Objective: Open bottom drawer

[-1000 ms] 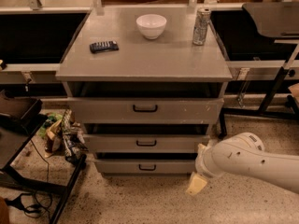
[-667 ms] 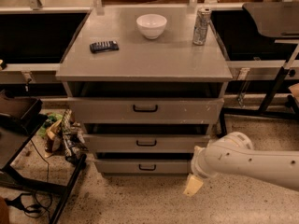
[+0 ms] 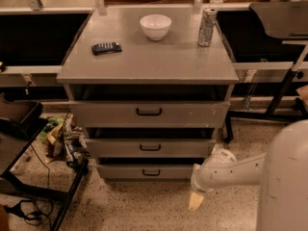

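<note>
White, rounded robot arm (image 3: 236, 170) ending in a tan, wedge-shaped claw (image 3: 195, 200), low above speckled floor (image 3: 134, 206); it is fully open. Just up and left of it sits the bottom drawer (image 3: 122, 171), a shallow, flat grey metal front with a small black loop handle (image 3: 151, 173).
</note>
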`<state>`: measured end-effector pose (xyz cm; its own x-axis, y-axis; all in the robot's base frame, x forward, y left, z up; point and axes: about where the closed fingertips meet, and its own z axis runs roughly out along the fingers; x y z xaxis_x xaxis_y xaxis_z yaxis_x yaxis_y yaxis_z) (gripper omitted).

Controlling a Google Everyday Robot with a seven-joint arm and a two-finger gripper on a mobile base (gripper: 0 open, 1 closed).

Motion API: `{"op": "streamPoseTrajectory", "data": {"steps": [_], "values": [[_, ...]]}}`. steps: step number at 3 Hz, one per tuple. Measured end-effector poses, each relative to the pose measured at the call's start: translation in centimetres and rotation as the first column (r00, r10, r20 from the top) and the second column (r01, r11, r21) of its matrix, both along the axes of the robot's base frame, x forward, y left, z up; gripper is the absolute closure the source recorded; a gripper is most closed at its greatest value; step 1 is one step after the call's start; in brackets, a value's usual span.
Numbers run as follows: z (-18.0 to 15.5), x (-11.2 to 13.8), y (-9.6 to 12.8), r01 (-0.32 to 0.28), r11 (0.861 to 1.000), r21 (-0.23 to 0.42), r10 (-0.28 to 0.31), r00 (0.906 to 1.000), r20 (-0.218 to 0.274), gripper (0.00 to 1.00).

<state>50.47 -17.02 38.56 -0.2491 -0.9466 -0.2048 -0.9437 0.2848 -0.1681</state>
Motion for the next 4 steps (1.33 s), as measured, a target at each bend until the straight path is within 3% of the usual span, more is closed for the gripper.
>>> {"op": "streamPoseTrajectory", "data": {"steps": [2, 3, 4], "values": [[-8.8, 1.5, 1.3, -0.072, 0.997, 0.002, 0.072, 0.9967, -0.037, 0.0], [-8.8, 1.5, 1.3, -0.073, 0.997, 0.002, 0.073, 0.9967, -0.036, 0.0], [-10.0, 3.3, 2.3, -0.089, 0.996, 0.009, 0.089, 0.9959, -0.018, 0.0]]}}
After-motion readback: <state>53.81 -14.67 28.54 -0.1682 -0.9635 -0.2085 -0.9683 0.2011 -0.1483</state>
